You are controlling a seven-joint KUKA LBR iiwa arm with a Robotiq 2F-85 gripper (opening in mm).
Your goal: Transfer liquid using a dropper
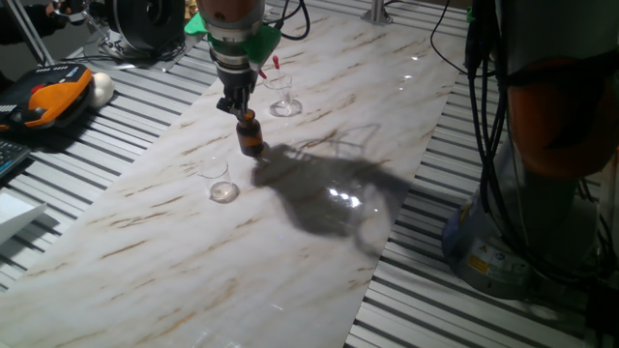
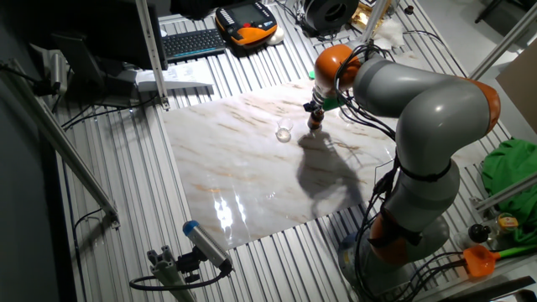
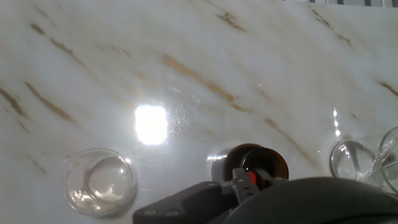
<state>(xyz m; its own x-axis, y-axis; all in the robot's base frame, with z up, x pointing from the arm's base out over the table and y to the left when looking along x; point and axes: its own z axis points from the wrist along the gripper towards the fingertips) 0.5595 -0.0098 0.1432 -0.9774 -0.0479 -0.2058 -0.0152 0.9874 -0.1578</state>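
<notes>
- A single grey and orange robot arm reaches over a white marble-patterned tabletop (image 1: 319, 242) with brown veins; its dark two-finger gripper (image 1: 236, 104) hangs in the upper left of one fixed view.
- Directly under the gripper stands a small brown amber glass bottle (image 1: 250, 135), upright on the marble. In the other fixed view the same bottle (image 2: 315, 120) sits upper right of centre.
- In the hand view, at the bottom centre of the frame, a small red piece (image 3: 252, 178) shows between the dark fingers, above the bottle's round mouth (image 3: 264, 163). It is probably the red rubber bulb of the thin clear dropper; the clear stem is not visible, so I cannot tell how deep it sits in the bottle.
- The jaws look drawn close together around that red piece, apparently pinching it, though the view is too cramped to be sure.
- A short clear glass dish (image 1: 223, 190) rests low and left of the bottle, near but apart from it. It appears at lower left in the hand view (image 3: 99, 180).
- A clear stemmed glass (image 1: 284, 97) stands behind the bottle, toward the top of the frame.
- Judged step: drawing liquid from the bottle with the dropper.
- The next move likely calls for opening the jaws to release the bulb, then pinching it again in place without tipping the bottle.
</notes>
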